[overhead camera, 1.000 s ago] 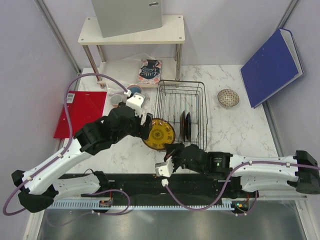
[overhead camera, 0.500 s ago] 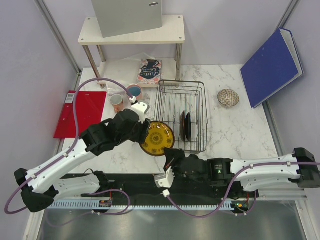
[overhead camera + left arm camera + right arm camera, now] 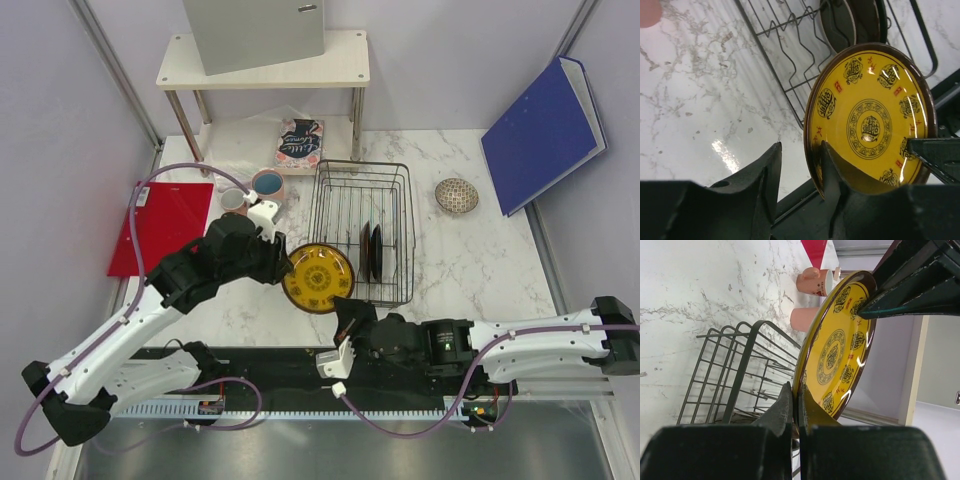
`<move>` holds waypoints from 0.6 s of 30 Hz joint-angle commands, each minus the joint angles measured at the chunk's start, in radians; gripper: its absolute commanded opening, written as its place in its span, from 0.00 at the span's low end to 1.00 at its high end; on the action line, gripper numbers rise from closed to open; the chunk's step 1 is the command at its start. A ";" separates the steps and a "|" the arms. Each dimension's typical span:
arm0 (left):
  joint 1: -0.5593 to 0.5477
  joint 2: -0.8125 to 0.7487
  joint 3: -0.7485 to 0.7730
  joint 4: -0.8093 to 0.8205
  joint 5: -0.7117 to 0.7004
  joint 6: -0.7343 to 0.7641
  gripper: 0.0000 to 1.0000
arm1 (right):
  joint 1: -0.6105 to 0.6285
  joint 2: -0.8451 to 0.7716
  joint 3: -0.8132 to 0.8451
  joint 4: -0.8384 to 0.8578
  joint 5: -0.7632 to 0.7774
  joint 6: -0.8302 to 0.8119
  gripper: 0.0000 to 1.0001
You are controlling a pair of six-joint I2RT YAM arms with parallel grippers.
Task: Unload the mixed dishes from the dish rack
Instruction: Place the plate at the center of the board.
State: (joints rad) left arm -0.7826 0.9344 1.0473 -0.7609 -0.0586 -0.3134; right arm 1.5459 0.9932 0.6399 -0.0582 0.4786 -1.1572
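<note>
Step in hand: judging by the layout, the two arms are passing one dish between them just outside the dark wire dish rack [image 3: 340, 210].
Dish: a glossy round yellow plate [image 3: 318, 277] with a dark brown rim is hanging tilted above the white marble table [image 3: 480, 260], at the rack's near-left corner.
Right gripper [image 3: 796, 390]: its jaws are pinching the near edge of the plate, fully closed on the rim.
Left gripper [image 3: 800, 150]: it is standing partly open and straddling the plate's left edge, with a gap showing beside the rim, so it is not yet clamping.
Doing it well: the left fingers should be seating squarely on both faces before the right jaws let go, because the glaze looks slippery.
Remaining load: two dark plates [image 3: 370, 250] are standing upright in the rack.
</note>
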 commanded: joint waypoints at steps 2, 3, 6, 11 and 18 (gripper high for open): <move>0.062 -0.028 -0.041 0.067 0.157 -0.010 0.43 | 0.016 -0.041 -0.003 0.080 0.063 0.001 0.00; 0.063 -0.031 -0.044 0.074 0.184 -0.012 0.43 | 0.016 -0.041 -0.003 0.081 0.061 0.001 0.00; 0.065 -0.031 -0.050 0.097 0.232 -0.015 0.43 | 0.017 -0.038 -0.006 0.090 0.060 -0.002 0.00; 0.068 -0.020 -0.056 0.118 0.298 -0.018 0.44 | 0.017 -0.031 -0.011 0.101 0.061 -0.009 0.00; 0.066 -0.014 -0.092 0.152 0.382 -0.038 0.35 | 0.017 -0.030 -0.017 0.110 0.063 -0.013 0.00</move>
State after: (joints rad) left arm -0.7166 0.9161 0.9775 -0.6510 0.2260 -0.3267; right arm 1.5558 0.9806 0.6228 -0.0299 0.5091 -1.1564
